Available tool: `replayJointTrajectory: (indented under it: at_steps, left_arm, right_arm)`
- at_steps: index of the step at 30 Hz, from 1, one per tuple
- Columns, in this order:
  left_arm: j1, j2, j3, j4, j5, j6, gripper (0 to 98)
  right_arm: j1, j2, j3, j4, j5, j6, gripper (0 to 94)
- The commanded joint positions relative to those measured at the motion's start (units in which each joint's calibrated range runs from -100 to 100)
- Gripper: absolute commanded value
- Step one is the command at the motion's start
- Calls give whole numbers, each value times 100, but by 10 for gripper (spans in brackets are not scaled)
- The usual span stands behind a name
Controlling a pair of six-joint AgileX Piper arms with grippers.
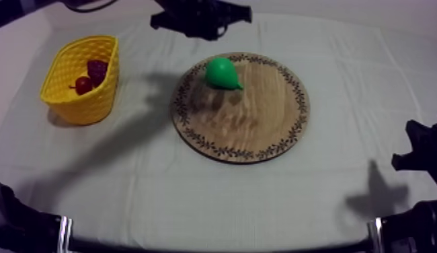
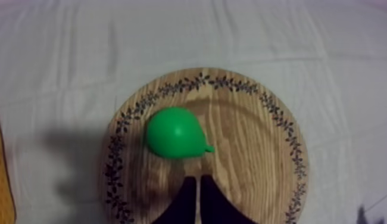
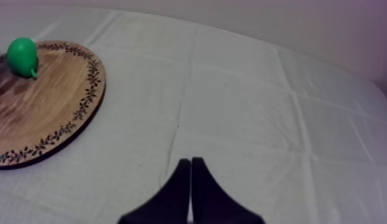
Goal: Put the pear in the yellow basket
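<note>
I am seeing the pear [image 1: 222, 73] lying on the wooden board [image 1: 255, 124], apart from the yellow basket [image 1: 92, 107]. Left gripper [image 2: 199, 180] is hovering beside the pear, jaws together; right gripper [image 3: 190, 162], jaws together also.

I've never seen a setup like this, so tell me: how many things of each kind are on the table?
Toy fruit: 3, the pear, the small red fruit, the bunch of grapes
Baskets: 1, the yellow basket
Boards: 1, the wooden board
Total: 5
</note>
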Motion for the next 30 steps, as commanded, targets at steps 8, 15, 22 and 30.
replayJointTrajectory:
  at_steps: [8,15,22,30]
  left_arm:
    - [7,345,-127,14,-84,-69,16]
    - [-55,489,-174,59,-131,-29,104]
    - [-93,580,-274,96,29,215,515]
    - [-100,675,-375,279,304,315,856]
  right_arm:
    - [1,1,5,2,4,0,5]
    - [1,1,5,2,4,0,5]
    - [1,1,5,2,4,0,5]
    - [1,1,5,2,4,0,5]
